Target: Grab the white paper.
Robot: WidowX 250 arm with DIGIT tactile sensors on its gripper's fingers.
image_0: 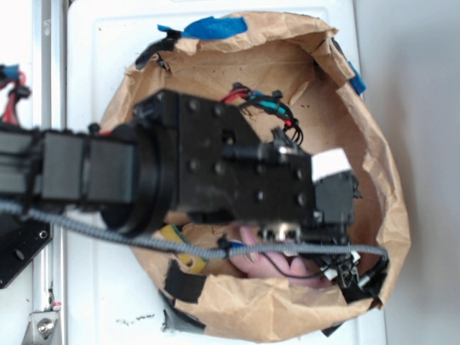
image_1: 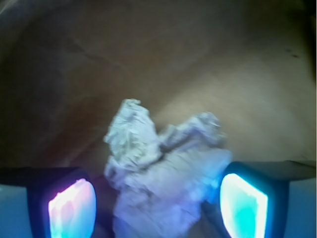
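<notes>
- The arm (image_0: 144, 172) reaches across from the left edge of the white counter (image_0: 93, 287) and hangs over the open brown paper bag (image_0: 374, 144), hiding most of the bag's floor in the exterior view.
- The white paper (image_1: 158, 173) is a crumpled ball lying on the bag's brown floor; the wrist view shows it between the two fingers of the claw (image_1: 158, 203), while the exterior view hides it under the arm.
- The claw is spread: the right finger (image_1: 245, 203) looks to be touching or just beside the ball's edge, and the left finger (image_1: 72, 206) is a little apart from it.
- A pink toy (image_0: 269, 259) peeks out beneath the arm near the bag's lower rim, clear of the fingers as far as can be told.
- Judged step: the claw is placed around the ball and the pinch is not yet made.
- The next move calls for pressing the fingers together on the ball, perhaps after a slight drop, then lifting it clear of the bag's walls.
</notes>
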